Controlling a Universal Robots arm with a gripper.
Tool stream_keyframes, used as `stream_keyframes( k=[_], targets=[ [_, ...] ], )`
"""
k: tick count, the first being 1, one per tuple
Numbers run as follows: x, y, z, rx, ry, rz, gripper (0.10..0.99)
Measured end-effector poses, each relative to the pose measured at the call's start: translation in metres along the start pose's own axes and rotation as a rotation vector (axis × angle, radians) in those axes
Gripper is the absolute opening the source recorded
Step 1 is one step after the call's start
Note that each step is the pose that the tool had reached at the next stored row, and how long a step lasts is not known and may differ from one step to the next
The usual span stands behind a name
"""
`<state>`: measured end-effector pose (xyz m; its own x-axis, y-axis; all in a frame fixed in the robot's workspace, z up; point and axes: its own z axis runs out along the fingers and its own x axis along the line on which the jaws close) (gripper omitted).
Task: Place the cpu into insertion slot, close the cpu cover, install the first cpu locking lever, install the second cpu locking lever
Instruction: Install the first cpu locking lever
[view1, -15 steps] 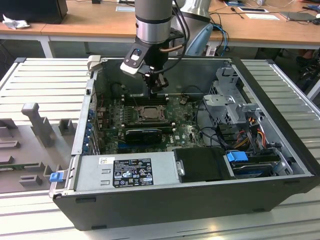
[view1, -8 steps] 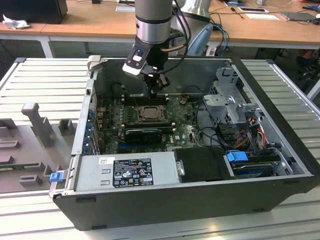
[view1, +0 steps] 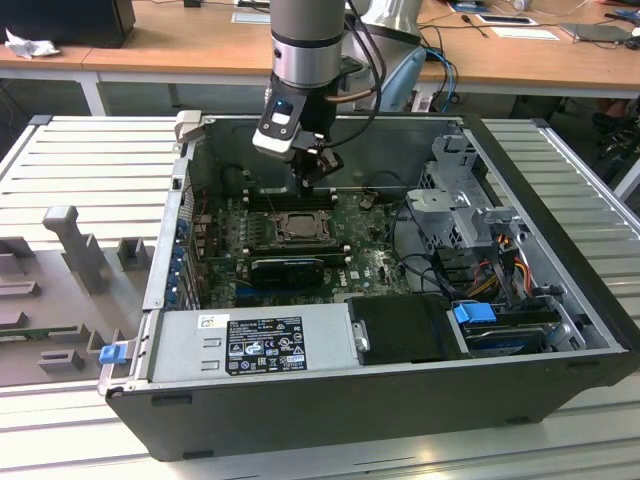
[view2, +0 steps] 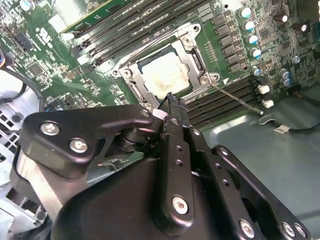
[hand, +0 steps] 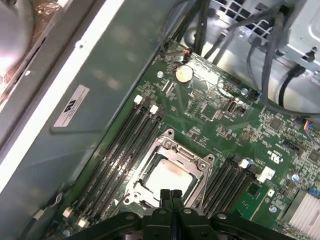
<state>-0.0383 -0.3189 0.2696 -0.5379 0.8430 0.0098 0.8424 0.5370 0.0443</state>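
Chip (view2: 162, 75) sits in the socket (view2: 197, 59) with the cover (view2: 187, 54) down over it. Gripper (view2: 170, 101) hangs just above the socket edge, fingers pinched together and empty, likely for pushing. Lever (view2: 235, 97) sticks out, apparently unlatched.

Exterior view: off the arm and raised, looking down at a slant into the open computer case (view1: 330, 400) — far enough back to take in the whole case.
First wrist view: on the arm, close above the motherboard (hand: 225, 110), looking down past the gripper (hand: 170, 195).
Second wrist view: on the arm, nearer and more slanted — from behind the gripper's linkage.
Shared: all three show the cpu (view1: 298, 229); both wrist views add the memory slots (hand: 125, 145) beside it.
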Motion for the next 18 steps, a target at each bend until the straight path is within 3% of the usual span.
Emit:
stream_keyframes(
  k=[7,9,18],
  targets=[
    [0.0,0.0,0.0,0.002,0.0073,-0.164,0.106],
    [0.0,0.0,0.0,0.002,0.0105,-0.237,0.106],
    [0.0,0.0,0.0,0.004,0.0188,-0.423,0.106]
  ],
)
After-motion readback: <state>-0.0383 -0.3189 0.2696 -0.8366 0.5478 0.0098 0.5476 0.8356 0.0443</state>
